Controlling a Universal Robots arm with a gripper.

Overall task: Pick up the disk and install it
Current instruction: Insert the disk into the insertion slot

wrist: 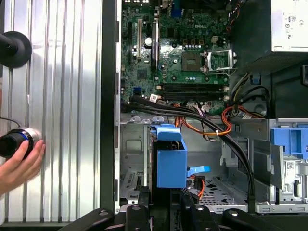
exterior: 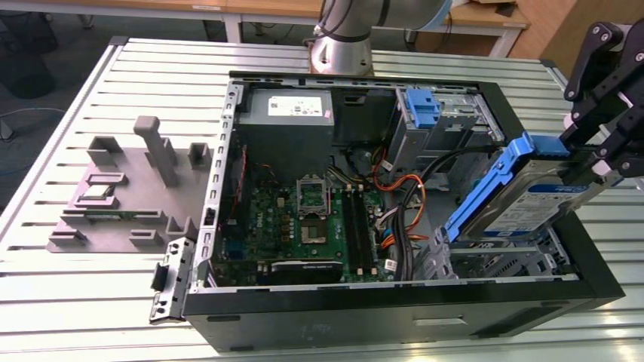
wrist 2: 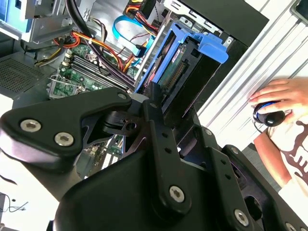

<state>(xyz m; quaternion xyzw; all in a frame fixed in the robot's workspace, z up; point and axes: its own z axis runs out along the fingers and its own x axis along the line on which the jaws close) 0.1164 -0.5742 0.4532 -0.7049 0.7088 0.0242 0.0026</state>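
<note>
The disk (exterior: 532, 202), a silver drive with a white-and-blue label in a blue carrier bracket, hangs tilted over the metal drive bay (exterior: 495, 260) at the exterior view's right end of the open computer case (exterior: 403, 305). Its lower end dips toward the bay. My gripper (exterior: 596, 154) is shut on the raised blue end of the carrier. In the second wrist view the disk (wrist 2: 185, 62) juts out past my black fingers (wrist 2: 155, 108). The first wrist view looks down the blue carrier (wrist: 171, 161) into the bay (wrist: 134, 161).
Orange and black cables (exterior: 403, 197) run beside the bay, next to the motherboard (exterior: 302, 219). A blue caddy (exterior: 427, 109) and a grey power supply (exterior: 299, 109) sit at the case's far side. A grey fixture (exterior: 131, 196) lies at the left. A person's hand (wrist: 19, 163) rests on the slatted table.
</note>
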